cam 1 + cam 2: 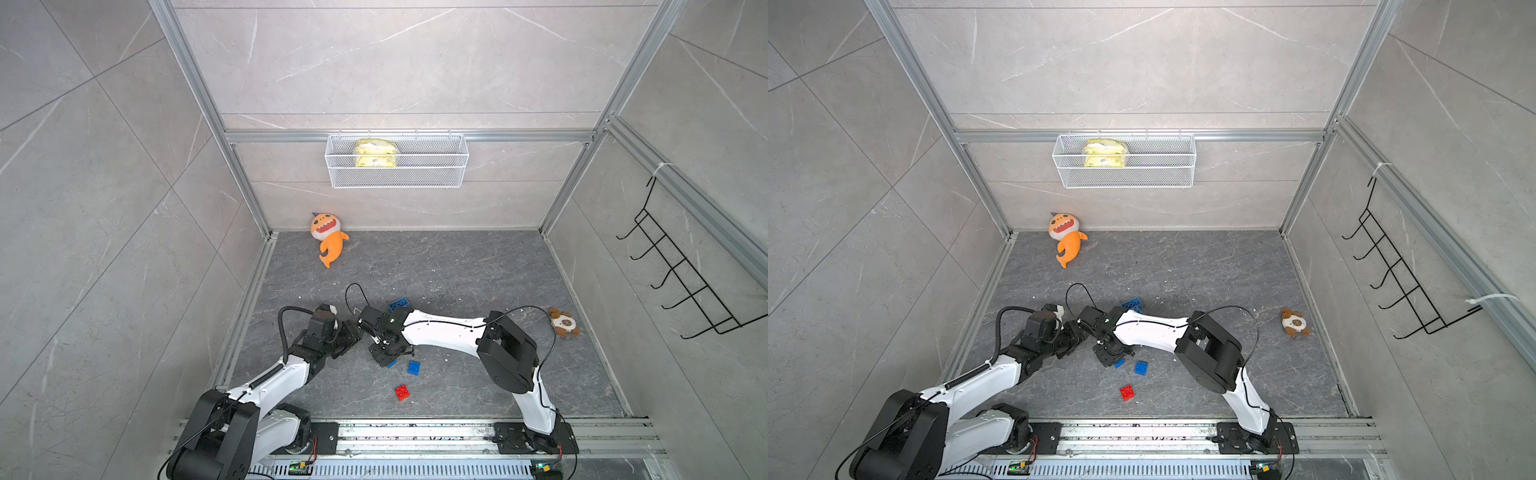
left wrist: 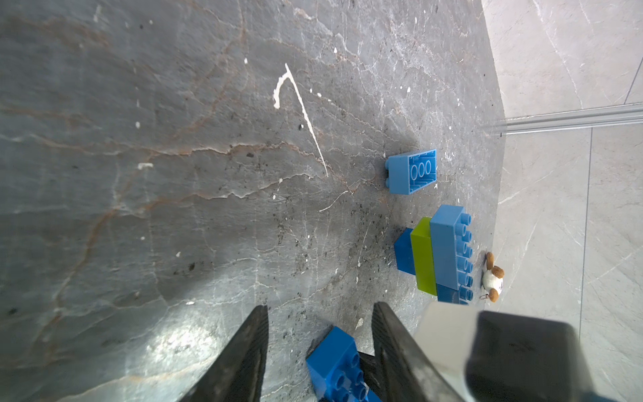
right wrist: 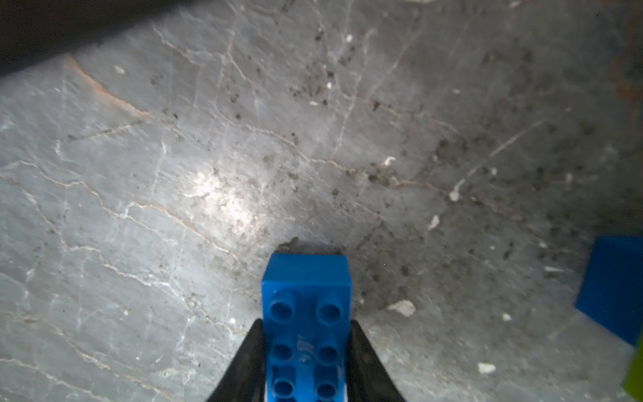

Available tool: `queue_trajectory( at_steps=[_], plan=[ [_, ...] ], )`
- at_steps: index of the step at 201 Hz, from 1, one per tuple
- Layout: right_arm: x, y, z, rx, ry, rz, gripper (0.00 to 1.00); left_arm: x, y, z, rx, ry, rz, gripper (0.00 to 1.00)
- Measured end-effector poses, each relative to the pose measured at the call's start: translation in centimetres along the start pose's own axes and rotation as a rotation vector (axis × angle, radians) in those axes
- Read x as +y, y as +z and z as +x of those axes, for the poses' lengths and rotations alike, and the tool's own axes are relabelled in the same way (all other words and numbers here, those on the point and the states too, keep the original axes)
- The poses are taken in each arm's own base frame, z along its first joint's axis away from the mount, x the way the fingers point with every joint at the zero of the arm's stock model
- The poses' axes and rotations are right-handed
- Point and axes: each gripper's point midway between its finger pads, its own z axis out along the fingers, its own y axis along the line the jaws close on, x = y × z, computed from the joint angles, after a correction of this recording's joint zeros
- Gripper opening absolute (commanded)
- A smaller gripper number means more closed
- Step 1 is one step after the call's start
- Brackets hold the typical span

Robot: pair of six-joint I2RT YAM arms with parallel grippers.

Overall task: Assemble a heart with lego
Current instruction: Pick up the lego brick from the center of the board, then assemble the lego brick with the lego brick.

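My right gripper [image 3: 306, 322] is shut on a long blue lego brick [image 3: 306, 313], studs facing the camera, low over the floor. In both top views only that brick's tip [image 1: 392, 364] peeks out under the right gripper [image 1: 384, 358]. My left gripper [image 2: 319, 308] is open, close beside the right one [image 1: 1111, 357], and a dark blue brick [image 2: 335, 362] shows in its gap, nearer one finger. The heart [image 2: 442, 250], a stepped blue and lime-green cluster, lies ahead, hidden by my right arm in both top views. Loose on the floor are an upturned blue brick [image 1: 398, 304], a blue square [image 1: 413, 368] and a red square [image 1: 402, 392].
An orange plush fish [image 1: 328, 239] lies at the back left. A small brown plush [image 1: 563, 322] sits at the right. On the back wall hangs a white wire basket [image 1: 397, 160], on the right wall a black hook rack [image 1: 681, 270]. Aluminium rails frame the floor.
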Motion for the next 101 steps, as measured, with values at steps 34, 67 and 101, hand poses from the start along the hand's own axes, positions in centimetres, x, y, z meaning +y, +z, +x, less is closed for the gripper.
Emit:
queue_trajectory(
  at_steps=[34,67,101],
  plan=[
    [-2.3,-5.5,-1.2,-0.092,0.03,-0.022,0.31,-0.7,1.6,0.6,0.094,0.001,0.008,0.59],
    [-8.0,-12.6,-2.8,-0.237,0.121,-0.016,0.32,-4.5,3.2,-1.0,0.131,0.035,0.109,0.6],
    [-11.9,-14.0,-1.9,-0.232,0.158,0.009,0.32,-7.6,5.9,-2.5,0.162,0.051,0.222,0.59]
  ],
)
